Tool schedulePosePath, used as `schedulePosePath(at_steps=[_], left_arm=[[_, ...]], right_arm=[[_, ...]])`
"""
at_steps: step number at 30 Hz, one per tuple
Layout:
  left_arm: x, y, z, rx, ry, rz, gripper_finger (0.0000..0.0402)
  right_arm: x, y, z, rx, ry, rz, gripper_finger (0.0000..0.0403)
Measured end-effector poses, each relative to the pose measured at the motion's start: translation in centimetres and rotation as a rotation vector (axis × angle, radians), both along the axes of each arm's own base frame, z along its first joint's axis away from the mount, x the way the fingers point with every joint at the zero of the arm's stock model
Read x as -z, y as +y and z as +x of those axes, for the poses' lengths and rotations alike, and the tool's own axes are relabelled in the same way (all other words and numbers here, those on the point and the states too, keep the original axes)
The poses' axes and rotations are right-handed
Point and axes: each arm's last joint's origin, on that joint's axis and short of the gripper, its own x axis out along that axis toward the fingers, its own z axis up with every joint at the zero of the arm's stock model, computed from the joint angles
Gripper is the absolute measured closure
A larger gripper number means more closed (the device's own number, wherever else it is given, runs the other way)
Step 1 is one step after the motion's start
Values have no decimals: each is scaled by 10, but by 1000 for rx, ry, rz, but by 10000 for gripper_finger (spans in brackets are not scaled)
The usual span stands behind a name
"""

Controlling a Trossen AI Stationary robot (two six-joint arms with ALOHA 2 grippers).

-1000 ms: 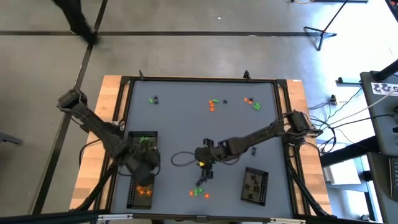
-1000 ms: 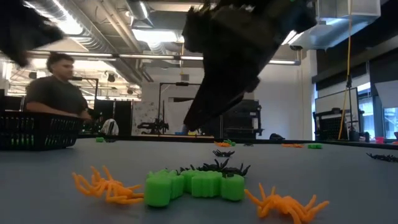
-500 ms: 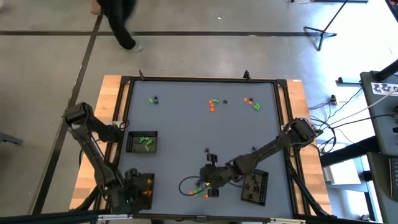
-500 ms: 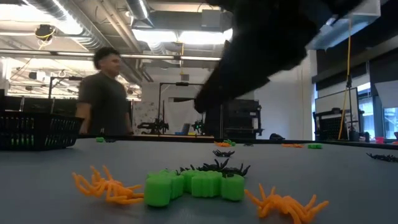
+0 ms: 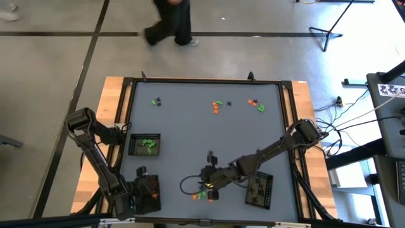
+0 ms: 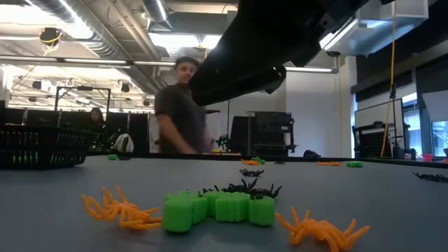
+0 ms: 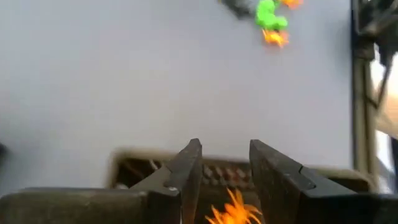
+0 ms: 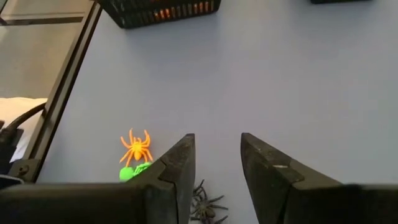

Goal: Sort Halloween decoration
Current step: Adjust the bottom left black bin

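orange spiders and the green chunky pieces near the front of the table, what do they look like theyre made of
The orange spiders look like thin moulded plastic: uniform bright colour, stiff slender legs holding their splay. The green pieces look like solid matte plastic or possibly foam: blocky lobes, even colour, no shine. The black spiders behind them seem the same thin plastic.

Even, bright overhead light from ceiling strips [image 6: 189, 42] leaves only faint shadows. The walking person [image 6: 180, 105] is smeared, and the left wrist view looks soft, perhaps from motion.

No text, label, brand or number can be read in any view. The printed sheet at the right edge of the high view is too small to read.
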Motion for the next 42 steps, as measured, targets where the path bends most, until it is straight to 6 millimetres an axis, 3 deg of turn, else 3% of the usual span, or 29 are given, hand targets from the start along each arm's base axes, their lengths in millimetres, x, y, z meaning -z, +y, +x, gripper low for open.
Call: schedulePosePath(at_steps=[7, 18, 30, 42], left_arm=[[2, 11, 2, -71, 55, 11, 274], [3, 3, -10, -59, 169, -100, 274], [5, 14, -21, -134, 211, -10, 274], [-12, 25, -26, -153, 184, 3, 274]], right_arm=[[2, 0, -2, -21, 31, 4, 276], [3, -1, -3, -11, 46, -9, 276], [3, -1, -3, -9, 45, -9, 276], [3, -2, -2, 16, 34, -30, 276]])
